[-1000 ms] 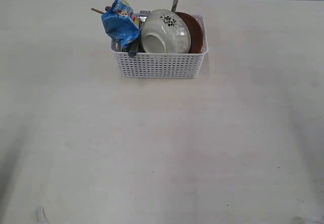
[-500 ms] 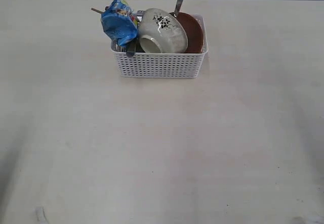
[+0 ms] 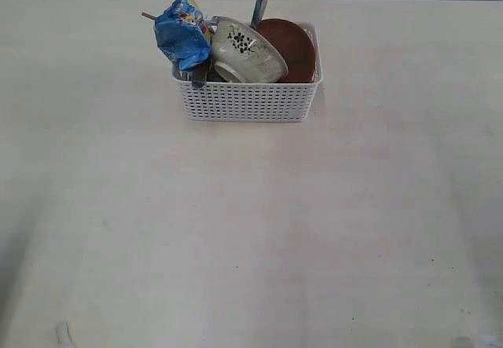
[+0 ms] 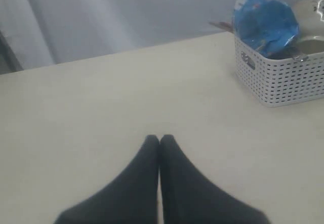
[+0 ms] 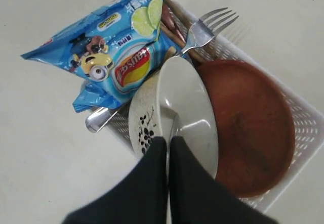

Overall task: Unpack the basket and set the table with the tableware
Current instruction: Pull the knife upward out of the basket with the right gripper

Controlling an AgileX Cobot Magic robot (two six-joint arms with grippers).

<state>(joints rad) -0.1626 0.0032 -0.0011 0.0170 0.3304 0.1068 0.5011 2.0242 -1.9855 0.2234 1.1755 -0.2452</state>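
The basket [image 3: 251, 103] is sitting toward the far side of the counter [image 3: 251, 230], holding the tilted bowl [image 5: 187, 107], brown plate [image 5: 253, 128], fork [image 5: 205, 29] and blue crisp bag [image 5: 111, 57]. The right tool [image 5: 167, 139] is hanging at the bowl's rim with its fingers pressed together. The left tool [image 4: 160, 139], also pressed together, is hovering over bare counter.

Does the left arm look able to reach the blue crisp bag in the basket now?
Probably yes. The crisp bag sticks up above the basket rim at the end nearest the left gripper, with nothing on top and only table between. The gripper is shut, so it must open first.
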